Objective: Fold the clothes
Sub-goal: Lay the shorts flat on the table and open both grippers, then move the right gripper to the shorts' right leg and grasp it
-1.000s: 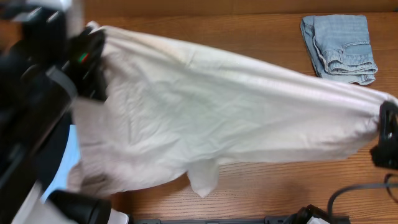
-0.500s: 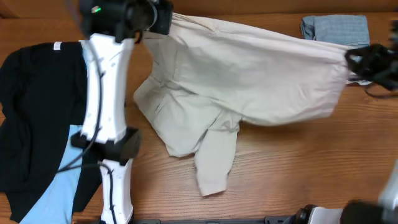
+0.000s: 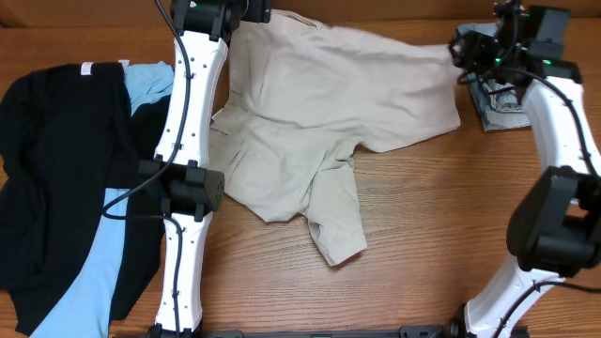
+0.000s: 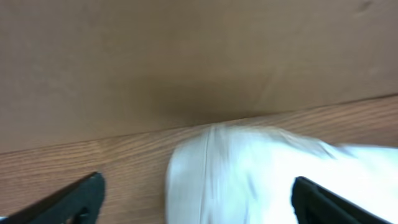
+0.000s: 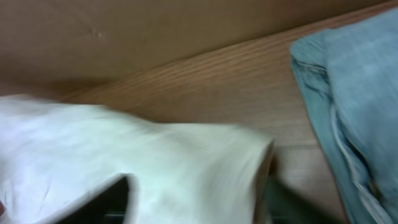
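A large beige shirt lies spread across the middle of the table, one sleeve (image 3: pixel 338 225) trailing toward the front. My left gripper (image 3: pixel 258 14) is at its far left corner. In the left wrist view it (image 4: pixel 199 202) is open, with blurred beige cloth (image 4: pixel 249 174) under the wide gap. My right gripper (image 3: pixel 465 47) is at the shirt's far right corner. It (image 5: pixel 199 202) is open too, cloth (image 5: pixel 155 162) lying between its dark fingers. Pale denim shorts (image 5: pixel 360 106) sit folded just right of it. A black garment (image 3: pixel 56 169) and a light-blue shirt (image 3: pixel 99 253) lie at the left.
The left arm (image 3: pixel 183 141) runs from the front edge to the back, between the black garment and the beige shirt. The right arm (image 3: pixel 563 131) arches along the right side, partly covering the denim shorts (image 3: pixel 498 101). A brown wall (image 4: pixel 186 56) stands right behind the table's far edge.
Both arms carried the stretched beige shirt to the far side of the table and lowered it. Both grippers went from shut to open, and the shirt now lies loose on the wood.
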`<state>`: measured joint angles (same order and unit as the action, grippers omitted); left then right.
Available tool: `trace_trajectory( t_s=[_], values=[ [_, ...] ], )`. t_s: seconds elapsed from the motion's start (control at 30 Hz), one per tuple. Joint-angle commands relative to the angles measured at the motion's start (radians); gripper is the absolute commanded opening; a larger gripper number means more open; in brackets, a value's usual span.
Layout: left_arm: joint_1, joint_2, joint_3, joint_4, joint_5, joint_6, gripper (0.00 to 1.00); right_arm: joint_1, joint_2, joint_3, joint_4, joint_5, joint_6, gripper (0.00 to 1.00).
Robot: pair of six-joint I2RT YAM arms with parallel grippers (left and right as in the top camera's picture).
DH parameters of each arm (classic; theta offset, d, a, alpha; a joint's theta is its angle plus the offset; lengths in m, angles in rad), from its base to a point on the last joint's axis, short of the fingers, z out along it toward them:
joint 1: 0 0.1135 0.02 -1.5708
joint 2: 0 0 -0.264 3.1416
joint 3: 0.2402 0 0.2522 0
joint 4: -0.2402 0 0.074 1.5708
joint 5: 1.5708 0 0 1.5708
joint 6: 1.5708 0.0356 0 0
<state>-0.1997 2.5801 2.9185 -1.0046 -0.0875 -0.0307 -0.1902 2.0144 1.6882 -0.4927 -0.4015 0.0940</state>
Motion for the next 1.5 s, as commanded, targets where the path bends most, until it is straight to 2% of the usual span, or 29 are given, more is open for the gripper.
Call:
trace_trajectory(
  t_s=[0.0, 0.13, 0.33, 0.37, 0.47, 0.57, 0.67, 0.73, 0.97, 1.23, 1.47],
  values=[
    [0.018, 0.031, 0.013, 0.0, -0.027, -0.079, 1.0, 0.017, -0.004, 0.008, 0.032, 0.027, 0.072, 1.0],
    [0.034, -0.018, 0.022, -0.056, 0.001, -0.109, 1.0, 0.001, -0.052, 0.029, -0.048, -0.002, 0.123, 1.0],
    [0.043, -0.194, 0.047, -0.248, 0.093, -0.107, 1.0, -0.059, -0.204, 0.035, -0.279, -0.201, 0.119, 1.0],
    [0.043, -0.265, 0.047, -0.325, 0.089, -0.104, 1.0, -0.078, -0.258, 0.035, -0.381, -0.281, 0.091, 1.0],
    [0.042, -0.363, 0.047, -0.44, 0.053, -0.105, 1.0, -0.1, -0.329, 0.035, -0.578, -0.333, -0.031, 1.0],
    [0.045, -0.438, 0.047, -0.536, 0.009, -0.107, 1.0, -0.108, -0.386, 0.034, -0.778, -0.334, -0.124, 0.94],
    [0.044, -0.475, 0.047, -0.627, -0.024, -0.145, 1.0, -0.08, -0.435, 0.034, -0.89, -0.333, -0.137, 0.89],
    [0.044, -0.481, 0.046, -0.685, -0.024, -0.166, 1.0, -0.043, -0.468, 0.034, -0.925, -0.315, -0.147, 0.82],
    [0.042, -0.489, -0.018, -0.685, 0.153, -0.129, 1.0, 0.112, -0.607, 0.012, -1.01, 0.079, 0.04, 0.84],
    [0.042, -0.489, -0.15, -0.685, 0.158, -0.124, 1.0, 0.268, -0.677, -0.261, -0.959, 0.061, 0.03, 0.89],
    [0.042, -0.48, -0.241, -0.67, 0.05, -0.115, 1.0, 0.393, -0.677, -0.615, -0.635, -0.068, 0.04, 0.86]
  ],
)
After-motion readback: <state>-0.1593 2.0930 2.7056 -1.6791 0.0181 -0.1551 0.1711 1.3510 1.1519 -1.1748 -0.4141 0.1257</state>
